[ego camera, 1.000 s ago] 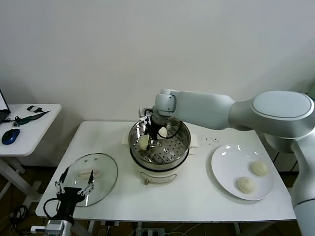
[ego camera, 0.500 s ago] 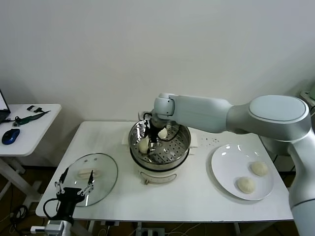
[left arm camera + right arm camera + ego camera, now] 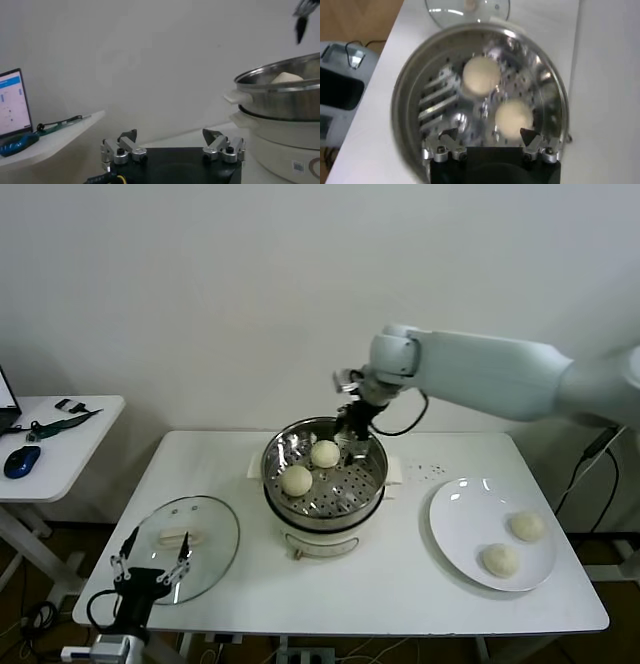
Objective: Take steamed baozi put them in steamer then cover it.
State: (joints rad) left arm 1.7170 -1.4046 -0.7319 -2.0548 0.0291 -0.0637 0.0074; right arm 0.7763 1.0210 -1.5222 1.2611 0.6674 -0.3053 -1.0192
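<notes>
Now right hand is up off the steamer, fingers spread, empty; 2nd baozi dropped beside 1st. Prob 2 left on plate. Left hand spread, idle by bench edge.

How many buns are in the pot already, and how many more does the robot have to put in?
Two baozi sit in the steamer. The right gripper is open and empty above its far rim. Two more baozi wait on the white plate. The cover lies on the table, near the left gripper; it goes on last.
</notes>
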